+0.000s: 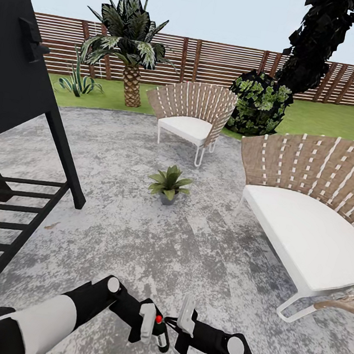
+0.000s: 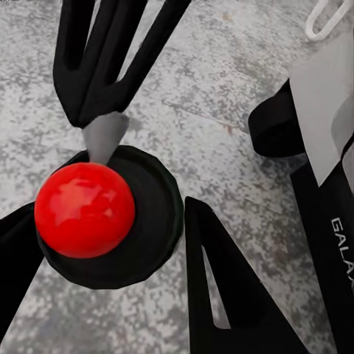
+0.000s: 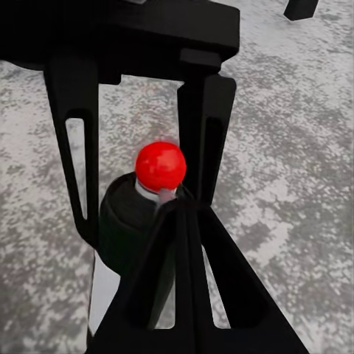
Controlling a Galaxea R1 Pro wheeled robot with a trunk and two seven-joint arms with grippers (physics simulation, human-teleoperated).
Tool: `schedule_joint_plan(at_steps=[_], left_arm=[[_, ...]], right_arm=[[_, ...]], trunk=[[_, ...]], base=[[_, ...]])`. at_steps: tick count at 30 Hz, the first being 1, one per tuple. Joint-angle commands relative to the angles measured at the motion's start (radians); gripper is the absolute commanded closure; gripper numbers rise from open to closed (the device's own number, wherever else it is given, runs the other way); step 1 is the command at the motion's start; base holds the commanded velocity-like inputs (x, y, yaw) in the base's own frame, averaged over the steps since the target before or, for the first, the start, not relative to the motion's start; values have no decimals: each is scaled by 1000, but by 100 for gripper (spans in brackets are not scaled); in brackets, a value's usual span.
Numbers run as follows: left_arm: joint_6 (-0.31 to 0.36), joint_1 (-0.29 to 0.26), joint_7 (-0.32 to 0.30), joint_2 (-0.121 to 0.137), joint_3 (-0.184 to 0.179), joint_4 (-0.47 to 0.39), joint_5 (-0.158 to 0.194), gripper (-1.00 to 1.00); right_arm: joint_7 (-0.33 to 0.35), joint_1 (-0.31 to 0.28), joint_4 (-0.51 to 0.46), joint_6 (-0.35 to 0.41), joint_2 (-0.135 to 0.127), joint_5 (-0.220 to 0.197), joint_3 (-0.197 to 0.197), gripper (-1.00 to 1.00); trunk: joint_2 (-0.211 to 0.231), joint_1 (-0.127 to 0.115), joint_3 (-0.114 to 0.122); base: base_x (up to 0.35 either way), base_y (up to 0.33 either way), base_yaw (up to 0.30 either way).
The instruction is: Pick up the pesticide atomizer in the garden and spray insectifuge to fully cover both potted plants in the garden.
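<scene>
Setting: I stood on the round grey speckled patio, with lawn and a brown slatted fence at the far side.
Atomizer: the pesticide atomizer stood upright near me, low between my arms, red spray head on top.
Left pincer: my left pincer was clamped on the bottle, its fingers either side of the dark body.
Right pincer: my right pincer sat just beside the spray head, fingers drawn together.
Plant: one potted plant sat mid-patio, well apart from me.
Furniture: two woven chairs, one far, one right; a black frame at left.
Beyond: a palm on the lawn.
</scene>
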Motion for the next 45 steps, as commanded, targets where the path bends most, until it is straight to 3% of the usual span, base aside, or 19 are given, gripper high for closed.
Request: schedule_joint_plan(at_steps=[1, 10, 14, 15, 17, 21, 23, 24, 26, 30, 32, 34, 35, 37, 38, 39, 40, 43, 45], left_arm=[[-7, 0, -1, -1, 2, -1, -7, 100], [-7, -1, 0, -7, 3, -1, -5, 100], [-6, -3, 1, 12, 5, 10, -13, 100], [-5, -3, 1, 23, 5, 14, -14, 100], [-4, 0, 1, 86, 5, 17, -15, 100], [-3, 4, 1, 177, -1, 18, -19, 100], [-5, 7, 1, 235, -2, 18, -42, 100], [-6, 8, 1, 260, -3, 18, -51, 100], [-6, 9, 6, 297, -2, 23, -58, 100], [-2, 9, 17, 324, 8, 33, -58, 100], [5, 9, 113, 324, 10, 35, -43, 100], [8, 11, 269, 317, 16, 47, 0, 100], [8, 10, 371, 303, 23, 68, 54, 100], [8, 10, 511, 264, 29, 114, 177, 100], [7, 10, 579, 239, 30, 148, 269, 100], [7, 10, 618, 225, 30, 167, 333, 100], [8, 10, 668, 209, 30, 184, 424, 100], [29, 10, 747, 190, 29, 198, 591, 100], [94, 10, 768, 188, 31, 200, 641, 100]], right_arm=[[3, 0, -1, -4, 1, 6, -2, 100], [3, 0, -2, -4, 1, 6, -2, 100], [3, 0, -2, -4, 1, 6, -2, 100], [3, 0, -2, -4, 1, 6, -2, 100], [3, 0, -1, -5, 1, 7, -2, 100], [3, 0, 0, -6, 1, 8, -2, 100], [3, 0, 0, -6, 1, 8, -2, 100], [3, 0, 0, -6, 1, 8, -3, -100], [3, 0, 0, -6, -2, 8, -3, -100], [-15, 0, 18, -6, -14, 9, -12, -100], [-88, 0, 108, -9, -61, 8, -15, -100], [-232, 0, 233, -10, -96, 4, -16, -100], [-353, 0, 327, -10, -106, 2, -17, -100], [-568, 0, 472, -10, -112, 0, -15, -100], [-695, 0, 553, -10, -110, -1, -14, -100], [-771, 0, 606, -10, -109, -3, -14, -100], [-869, 0, 682, -10, -107, -6, -14, -100], [-986, 0, 795, -10, -85, -43, -21, -100], [-1009, 0, 818, -10, -51, -81, -25, -100]], trunk=[[0, 0, -1], [0, 0, -1], [0, 0, -1], [0, 0, -1], [0, 0, -1], [0, 0, -1], [0, 0, -1], [0, 0, -1], [0, 0, -1], [0, 0, -1], [0, 0, -1], [0, 0, -1], [0, 0, -1], [0, 0, -1], [0, 0, -1], [0, 0, -1], [0, 0, -1], [0, 0, -1], [0, 0, -1]], base=[[0, 0, 0], [0, 0, 0], [0, 0, 0], [0, 0, 0], [0, 0, 0], [0, 0, 0], [0, 0, 0], [0, 0, 0], [0, 0, 0], [0, 0, 0], [0, 0, 0], [0, 0, 0], [0, 0, 0], [0, 0, 0], [0, 0, 0], [0, 0, 0], [0, 0, 0], [0, 0, 0], [0, 0, 0]])
